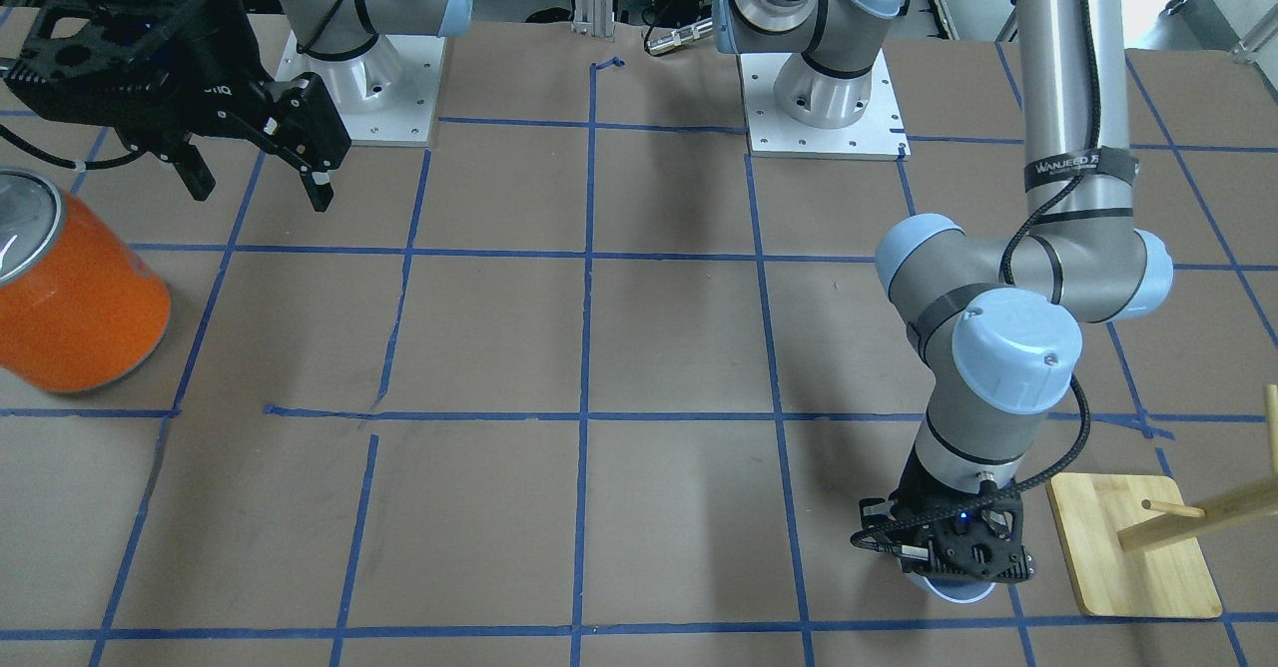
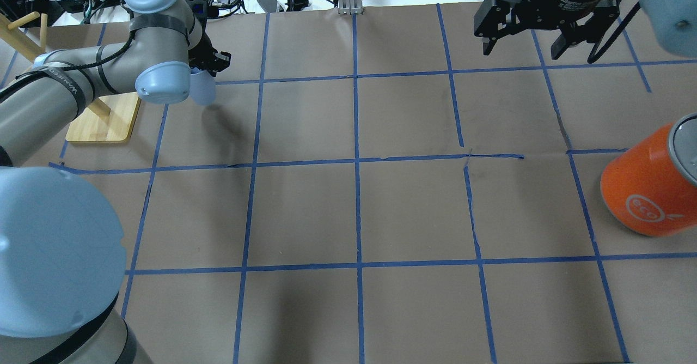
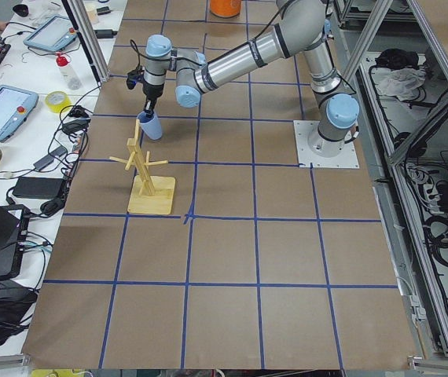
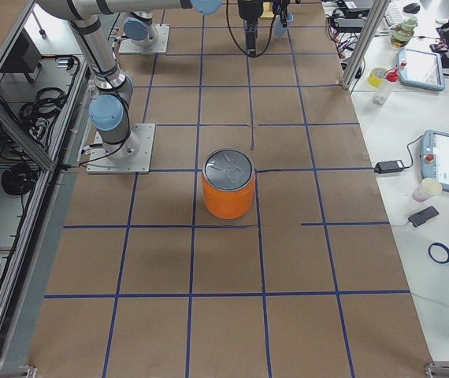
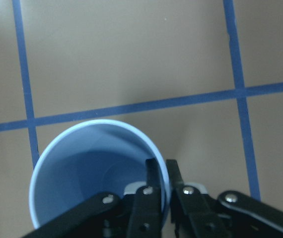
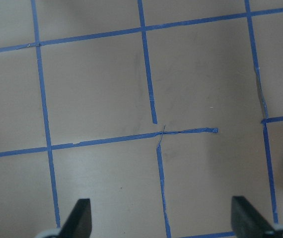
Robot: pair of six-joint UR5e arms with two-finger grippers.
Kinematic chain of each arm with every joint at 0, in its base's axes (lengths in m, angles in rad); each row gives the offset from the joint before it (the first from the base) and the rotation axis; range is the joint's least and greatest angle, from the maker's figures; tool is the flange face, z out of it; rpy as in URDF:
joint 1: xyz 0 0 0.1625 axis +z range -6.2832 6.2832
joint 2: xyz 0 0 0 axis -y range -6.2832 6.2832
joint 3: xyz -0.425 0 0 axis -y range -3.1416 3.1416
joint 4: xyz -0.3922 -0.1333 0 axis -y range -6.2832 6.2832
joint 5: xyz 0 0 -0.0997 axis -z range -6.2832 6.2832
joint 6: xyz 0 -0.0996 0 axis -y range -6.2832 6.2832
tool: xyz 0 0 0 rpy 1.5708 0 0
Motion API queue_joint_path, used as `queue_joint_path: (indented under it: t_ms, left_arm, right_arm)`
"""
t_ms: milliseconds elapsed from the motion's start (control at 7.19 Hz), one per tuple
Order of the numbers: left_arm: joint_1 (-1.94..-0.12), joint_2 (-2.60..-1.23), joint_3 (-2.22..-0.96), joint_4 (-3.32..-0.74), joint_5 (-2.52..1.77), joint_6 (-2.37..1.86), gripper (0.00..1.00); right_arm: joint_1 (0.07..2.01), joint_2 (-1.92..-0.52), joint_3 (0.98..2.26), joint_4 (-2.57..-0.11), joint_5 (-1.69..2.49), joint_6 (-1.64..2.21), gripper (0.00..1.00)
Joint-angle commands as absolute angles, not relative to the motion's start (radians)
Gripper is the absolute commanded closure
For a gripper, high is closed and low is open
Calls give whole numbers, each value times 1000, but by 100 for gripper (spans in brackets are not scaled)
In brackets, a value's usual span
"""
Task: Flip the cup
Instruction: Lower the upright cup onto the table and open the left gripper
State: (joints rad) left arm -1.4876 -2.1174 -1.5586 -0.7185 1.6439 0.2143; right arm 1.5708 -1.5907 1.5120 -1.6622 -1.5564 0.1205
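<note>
The pale blue cup [image 5: 94, 173] is in my left gripper [image 5: 162, 166], which is shut on its rim wall, one finger inside and one outside. The cup's open mouth faces up at the wrist camera and its blue inside shows. In the overhead view the cup [image 2: 202, 89] hangs below the left gripper [image 2: 209, 64] at the far left of the table, next to the wooden stand. It also shows in the exterior left view [image 3: 150, 126], slightly tilted. I cannot tell whether its base touches the table. My right gripper [image 2: 536, 42] is open and empty, high over the far right.
A large orange can [image 2: 648, 189] with a silver rim stands at the right side. A wooden peg stand on a square base [image 2: 103, 119] stands just left of the cup. Blue tape lines grid the brown table [image 2: 354, 211].
</note>
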Motion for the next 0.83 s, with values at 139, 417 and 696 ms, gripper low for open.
queue_joint_path:
  t_ms: [139,417,696]
  left_arm:
    - [-1488,-2120,-1608,-672,1644,184,100]
    - [-1488,-2125,-1608,-673,1614,178,22]
    - [-1488,-2105,-1595,-683,1549,170,3]
  right_arm:
    - [1571,-1591,1512,-1661,-1557,121,0]
    - [1571,-1591,1513,-1661,-1557,121,0]
    - [1571,-1591,1513,-1663,-1557,121,0]
